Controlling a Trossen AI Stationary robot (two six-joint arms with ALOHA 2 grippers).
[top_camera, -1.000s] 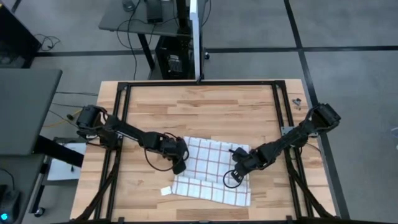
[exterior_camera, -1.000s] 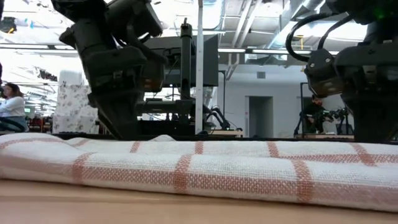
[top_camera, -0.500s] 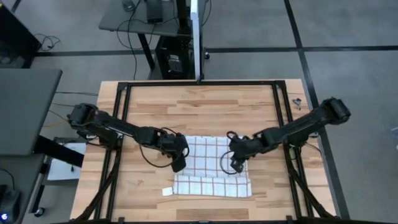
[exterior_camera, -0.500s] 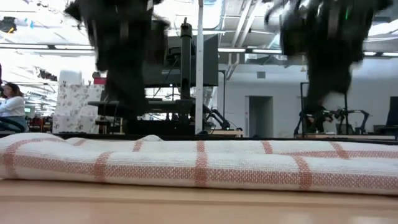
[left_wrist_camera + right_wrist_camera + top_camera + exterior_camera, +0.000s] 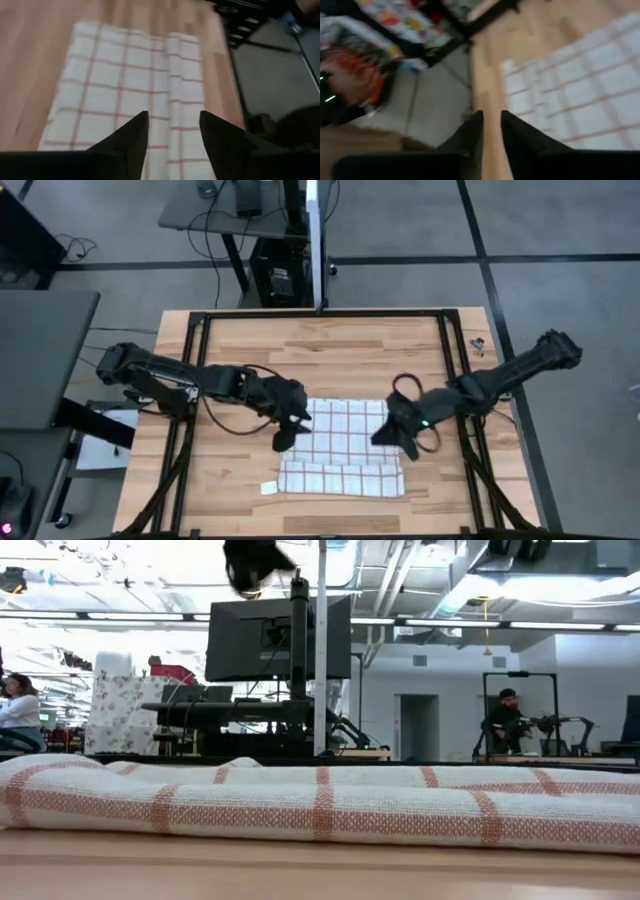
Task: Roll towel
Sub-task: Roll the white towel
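Both claws have let go and lifted: left claw (image 5: 284,436) open, right claw (image 5: 398,438) seemingly parted, leaving the towel (image 5: 345,448) with one fold.

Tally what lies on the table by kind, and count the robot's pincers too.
Towel: 1
White scrap: 1
Pincers: 2, the left pincer and the right pincer, both open above the towel's side edges
Total: 4
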